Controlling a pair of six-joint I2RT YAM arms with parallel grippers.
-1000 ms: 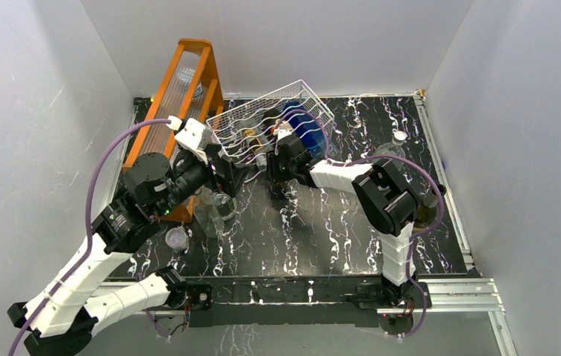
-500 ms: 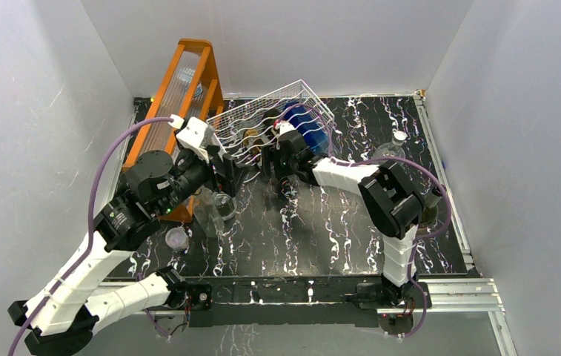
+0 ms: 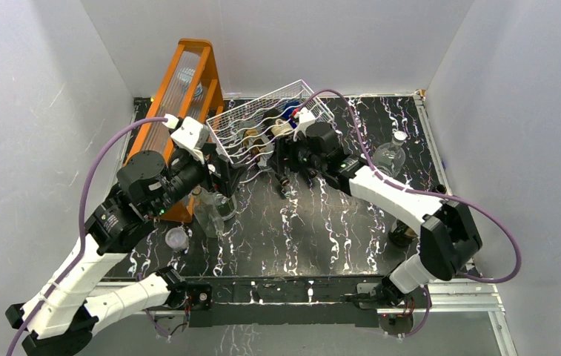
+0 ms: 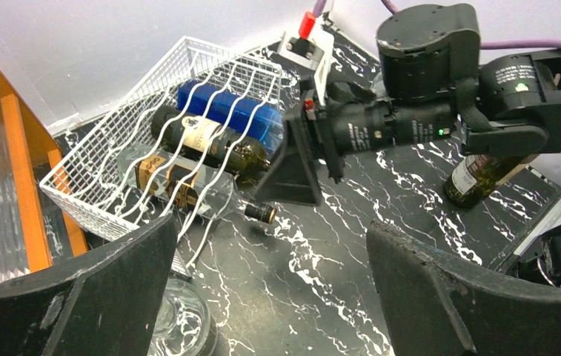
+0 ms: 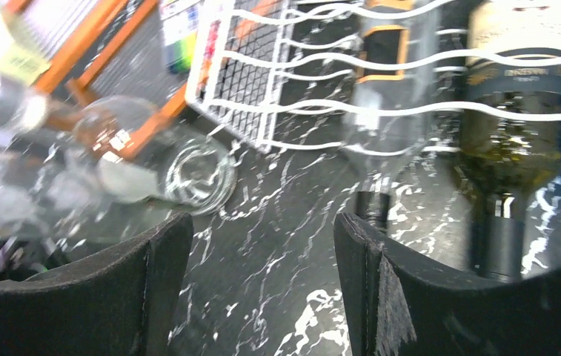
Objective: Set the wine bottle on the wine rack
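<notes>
- Wine bottle (image 4: 221,144) lies in rack (image 4: 99,167), middle row, between clear bottle (image 4: 181,185) and blue bottle (image 4: 225,111), neck sticking out front.
- Right jaws apart, empty, just off the necks.
- Left jaws wide apart, empty, near rack's front.
- Rack maybe tilted, back edge up; unclear.

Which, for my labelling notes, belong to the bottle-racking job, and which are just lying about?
Job: wine rack; dark wine bottle lying in it; open right gripper.
Lying about: orange frame; glass jar; small clear cup.
</notes>
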